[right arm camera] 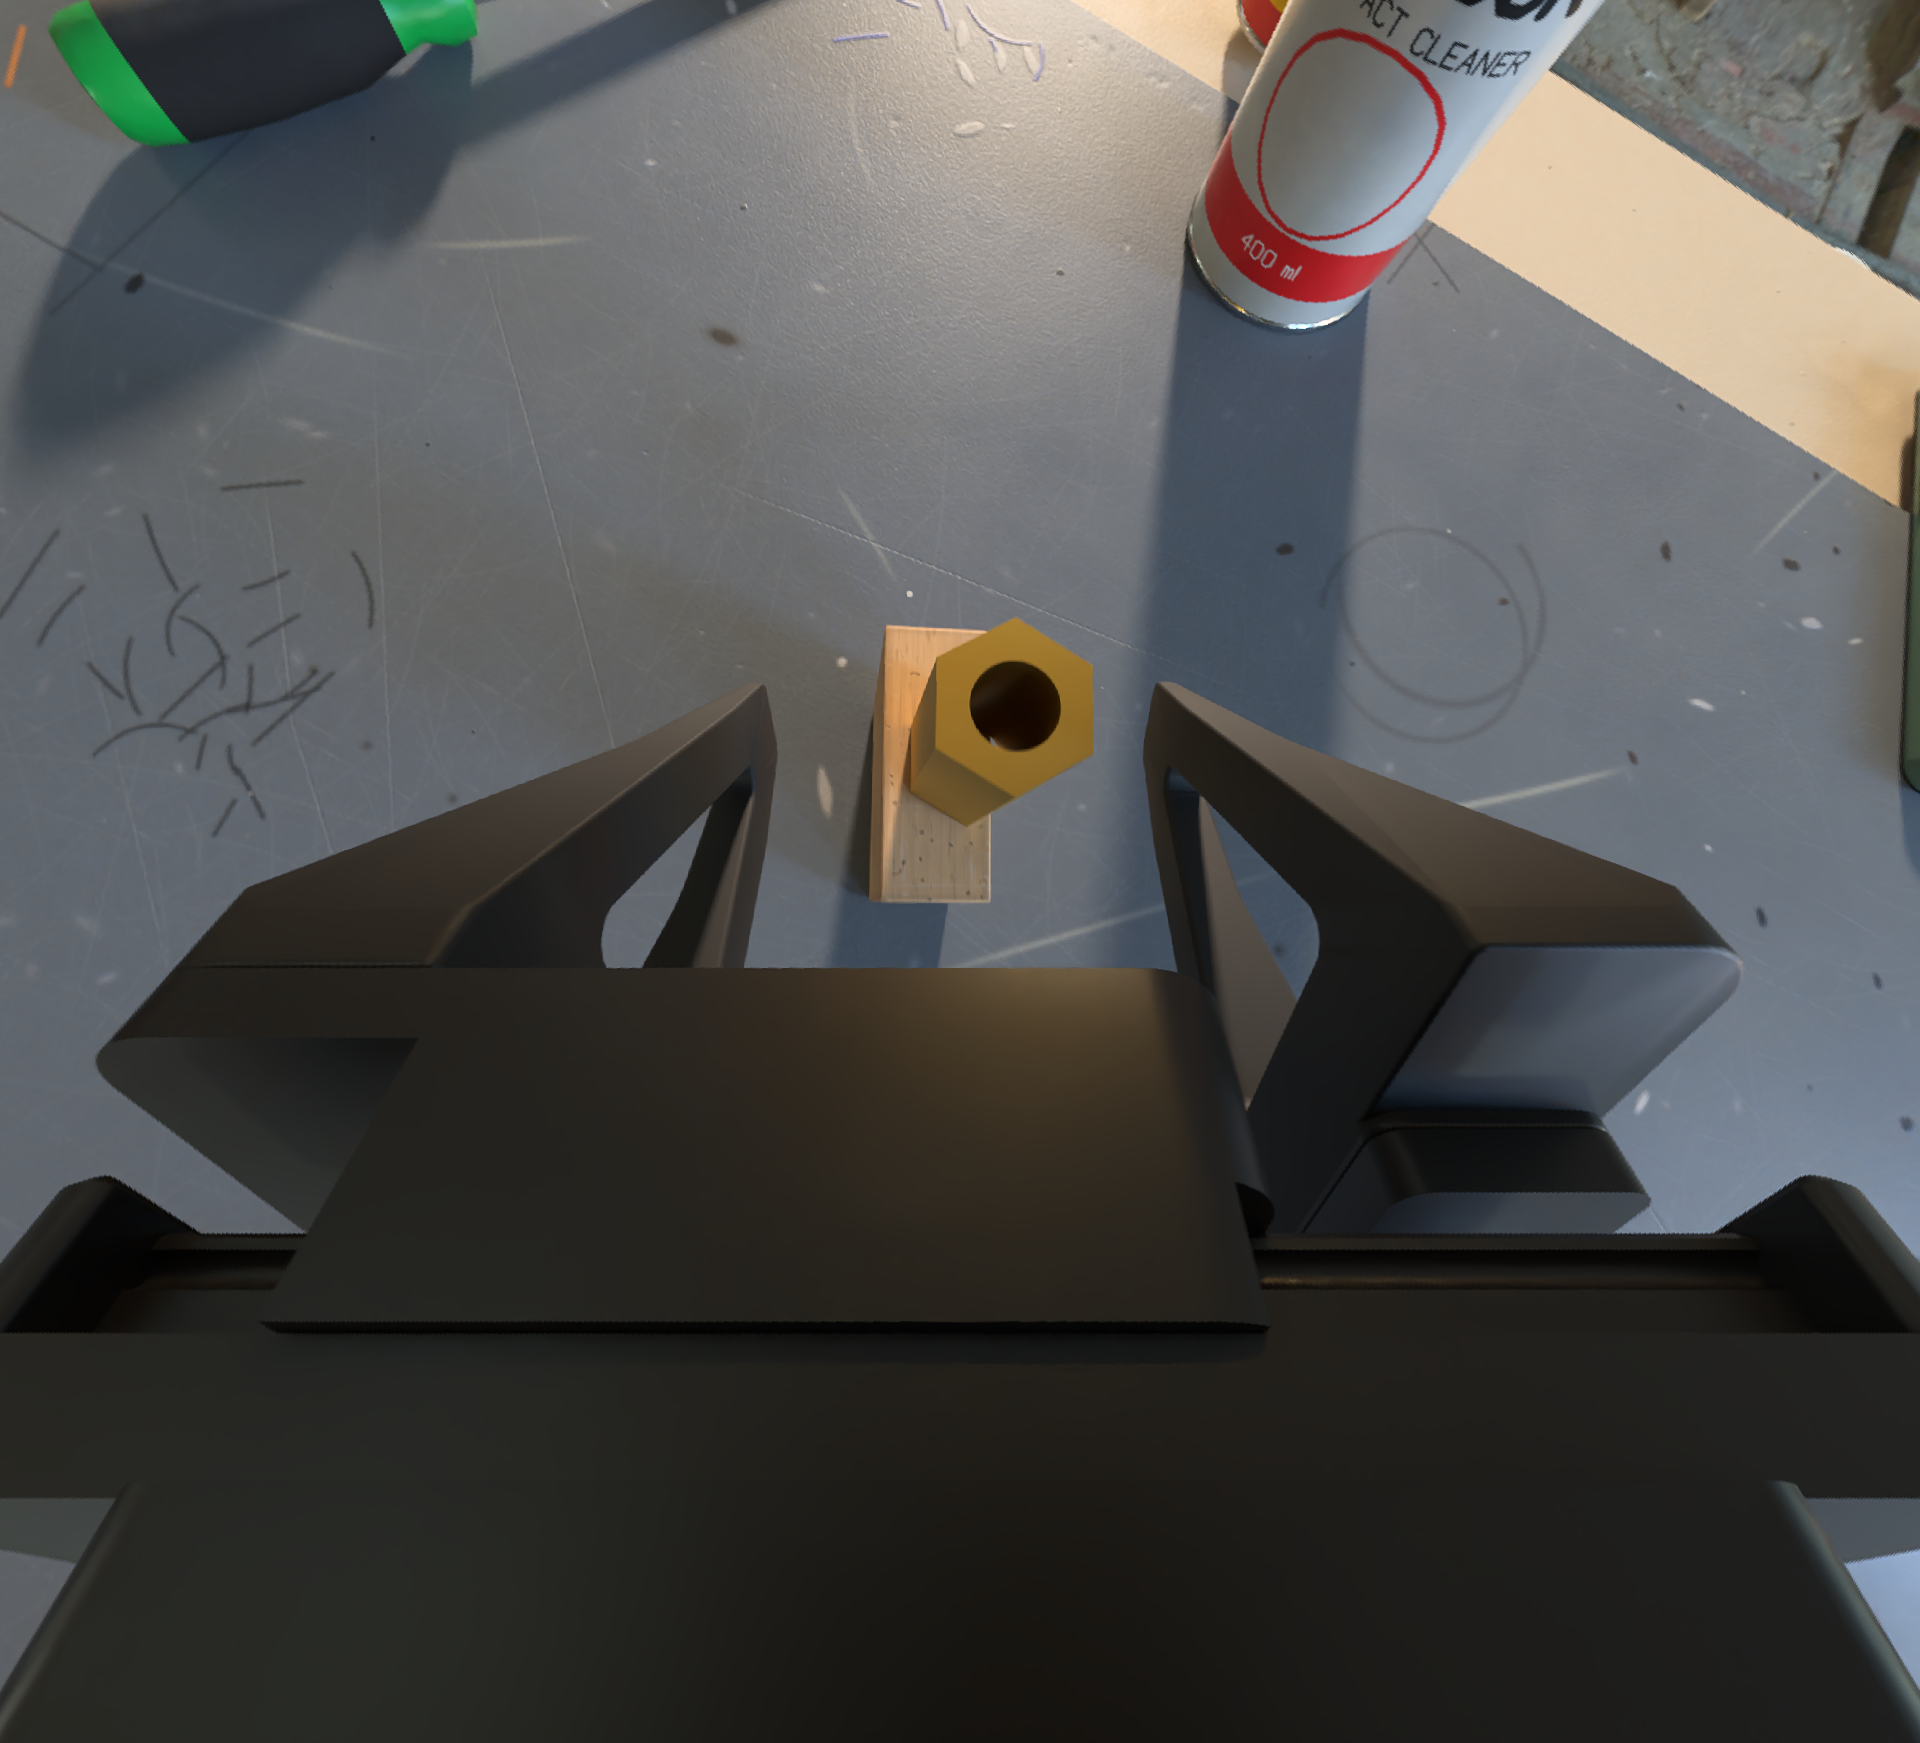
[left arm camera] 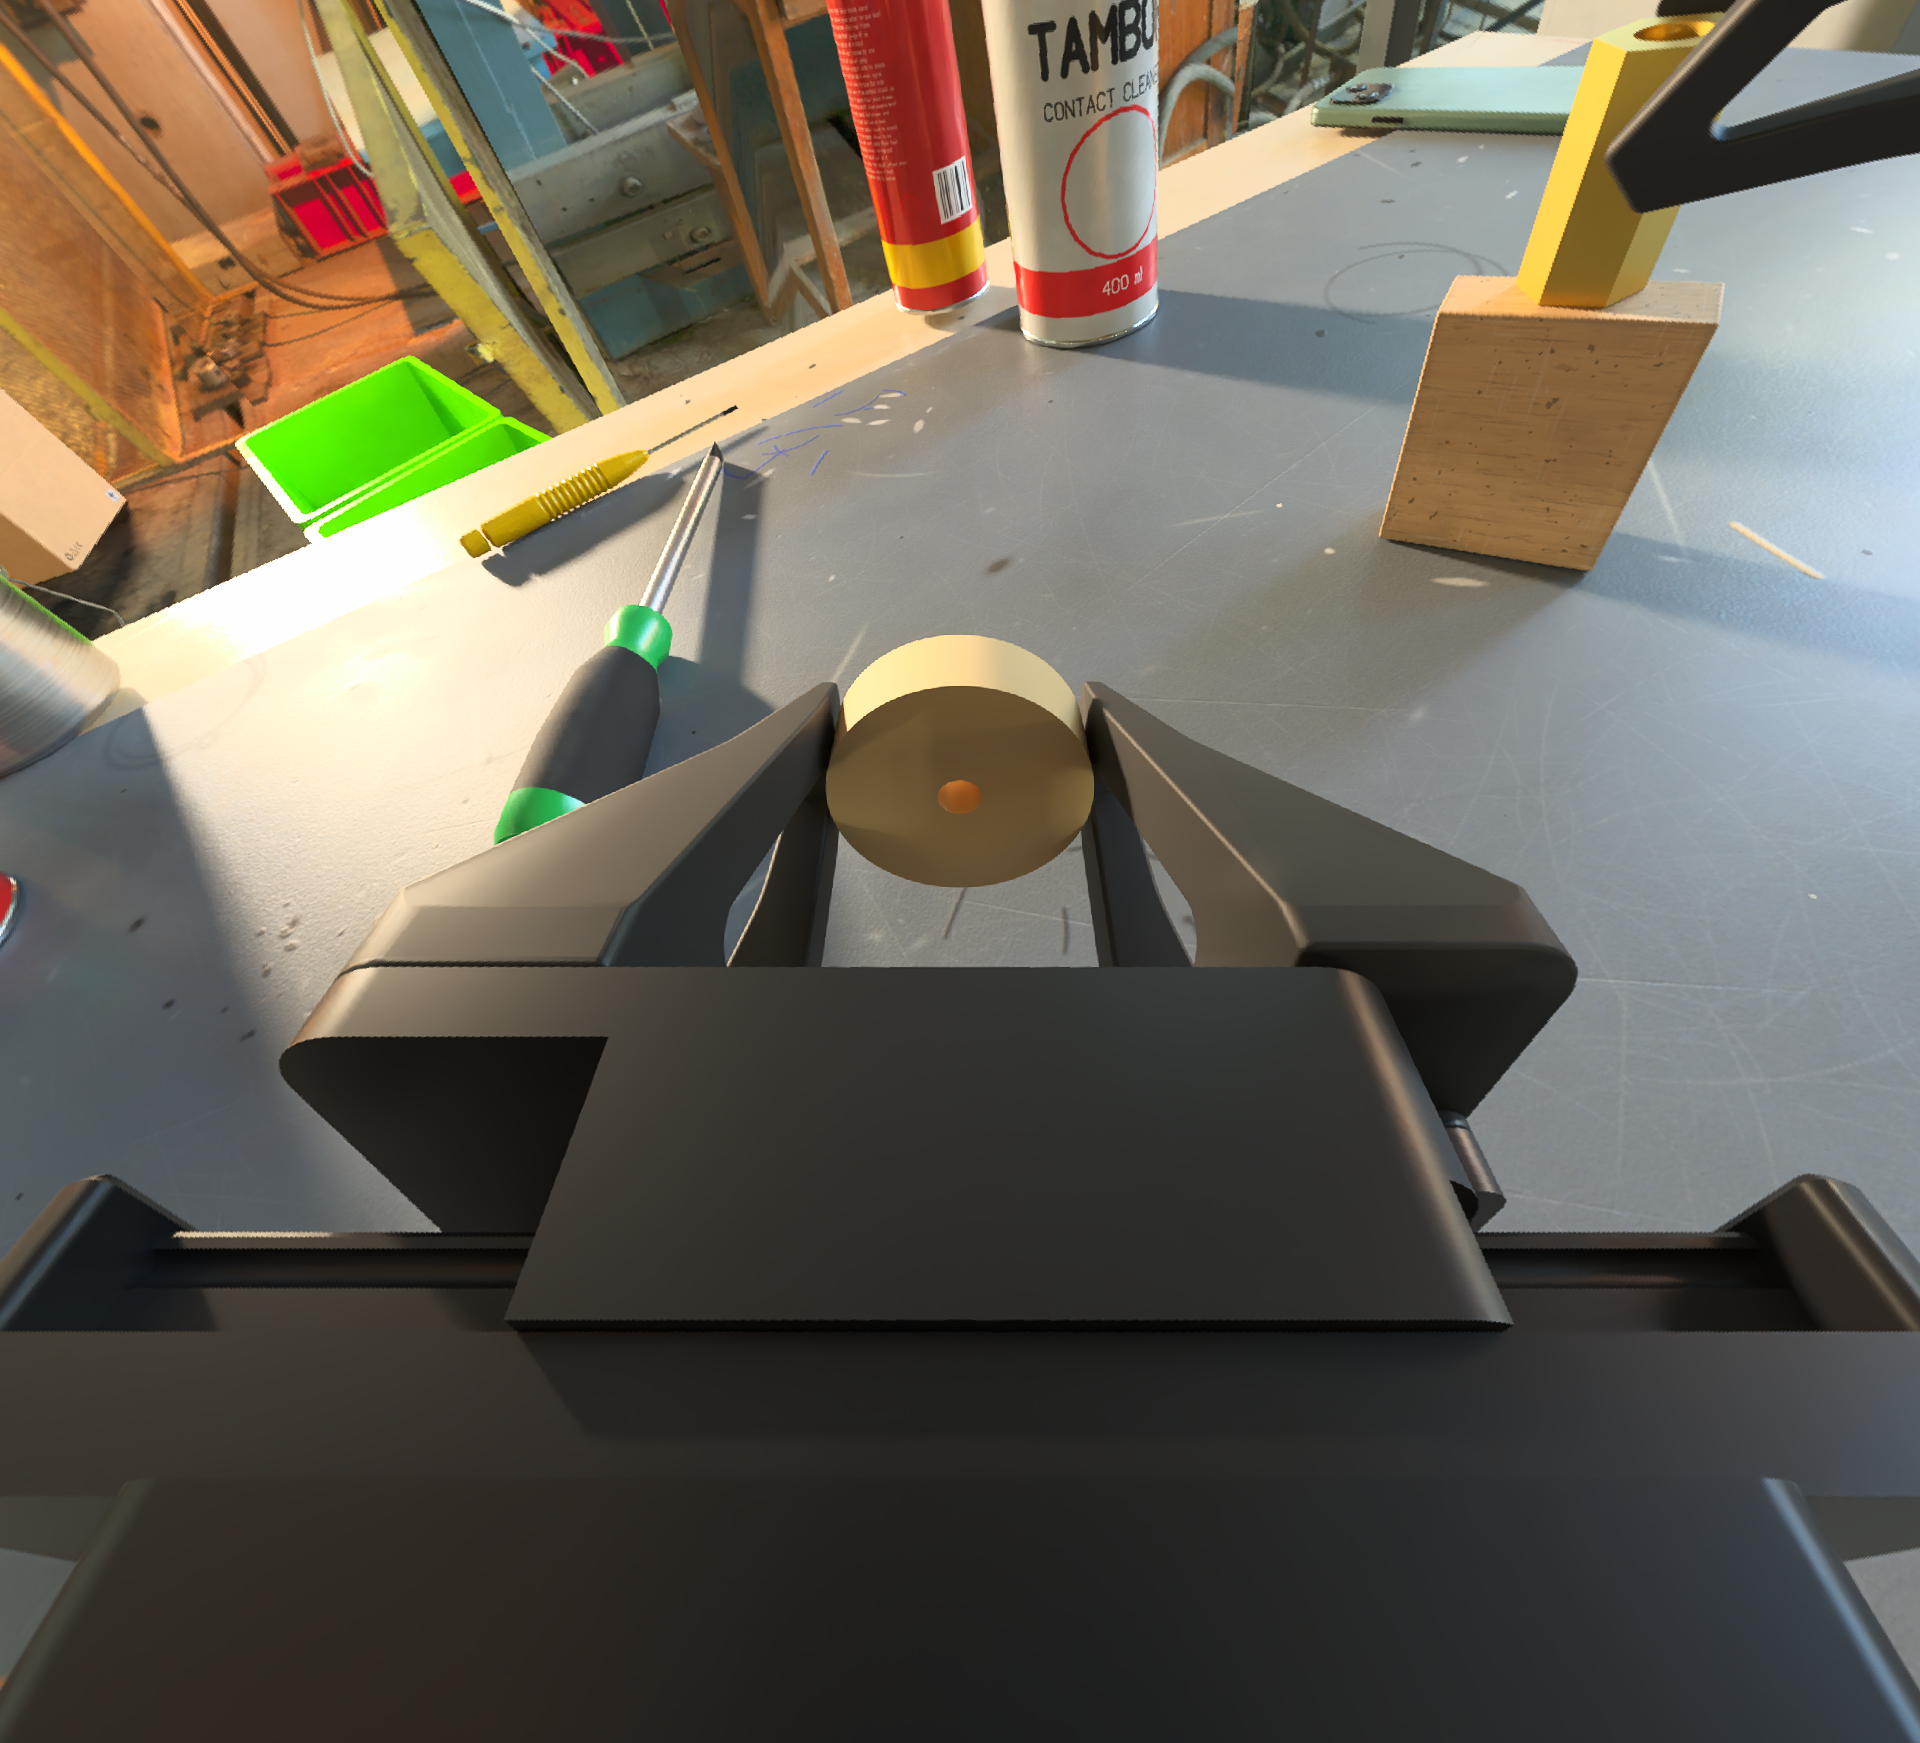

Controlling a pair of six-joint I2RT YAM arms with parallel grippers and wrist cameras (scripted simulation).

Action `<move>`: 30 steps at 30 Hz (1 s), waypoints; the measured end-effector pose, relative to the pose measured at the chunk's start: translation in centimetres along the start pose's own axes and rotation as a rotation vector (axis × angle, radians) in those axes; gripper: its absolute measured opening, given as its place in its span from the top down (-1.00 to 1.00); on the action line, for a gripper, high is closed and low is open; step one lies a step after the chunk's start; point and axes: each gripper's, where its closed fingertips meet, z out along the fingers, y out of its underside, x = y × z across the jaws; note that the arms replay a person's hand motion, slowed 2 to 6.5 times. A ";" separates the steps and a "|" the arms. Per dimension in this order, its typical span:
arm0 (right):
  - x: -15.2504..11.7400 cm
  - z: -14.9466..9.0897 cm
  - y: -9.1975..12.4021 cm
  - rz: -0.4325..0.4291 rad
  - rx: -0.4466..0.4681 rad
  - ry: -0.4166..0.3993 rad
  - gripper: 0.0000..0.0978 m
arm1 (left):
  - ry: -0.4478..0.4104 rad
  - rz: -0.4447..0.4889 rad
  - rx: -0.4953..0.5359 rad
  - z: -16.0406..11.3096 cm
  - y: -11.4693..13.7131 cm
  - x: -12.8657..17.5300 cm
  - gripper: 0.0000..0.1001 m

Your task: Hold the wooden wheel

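On my left wrist feed the left gripper reaches forward and down over the table, its jaws pinching the wooden wheel by the rim, one finger against each side. The wheel is a short pale cylinder turned face-on to the camera, with a small orange spot at its centre; it sits between the fingertips, and I cannot tell whether it clears the table.

On my right wrist feed the right gripper points almost straight down, jaws spread on either side of the top of a yellow hexagonal tube that stands upright on a wooden block. In the left feed that block is far right of the wheel.

The table is scuffed grey with a pale edge. A green-and-black screwdriver lies just left of the wheel, a yellow-handled pick beyond it. Two spray cans stand at the far edge, a green phone lies far right, and a green bin sits off the far left edge. A cluttered workshop lies behind.
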 end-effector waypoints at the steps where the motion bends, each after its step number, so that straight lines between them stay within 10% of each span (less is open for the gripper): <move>1: 0.1 -0.2 0.1 -0.004 -0.003 0.003 -0.27 | 0.000 0.000 0.000 0.0 0.0 0.0 0.24; 12: 1.2 -3.8 2.0 -0.109 -0.039 0.011 -0.38 | -0.001 -0.002 0.004 0.0 -0.2 0.0 0.24; 23: -8.2 -8.2 9.5 -0.653 -0.106 -0.464 -0.35 | -0.004 0.007 -0.001 0.0 0.0 0.0 0.24; 30: -12.7 -10.5 14.2 -0.720 -0.139 -0.697 -0.17 | -0.003 0.017 -0.014 0.0 0.2 0.2 0.24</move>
